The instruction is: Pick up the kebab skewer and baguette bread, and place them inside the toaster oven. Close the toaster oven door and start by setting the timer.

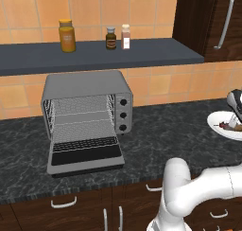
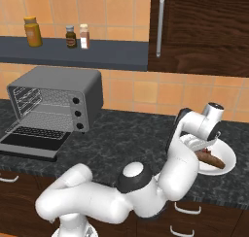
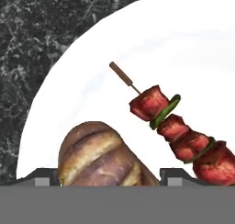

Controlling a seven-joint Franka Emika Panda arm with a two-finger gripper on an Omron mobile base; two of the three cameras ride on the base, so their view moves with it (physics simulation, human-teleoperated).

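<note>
A white plate holds the golden-brown baguette bread and, to its right, the kebab skewer of red meat and green pepper. My gripper hangs straight over the plate, its fingertips standing wide on either side of the loaf, which still lies on the plate. From the right base view the gripper is low over the plate and baguette. Far to the left, the grey toaster oven stands with its door dropped open.
The plate sits at the right end of the dark stone counter. A dark shelf above the oven carries three bottles. A dark wall cabinet hangs above the plate.
</note>
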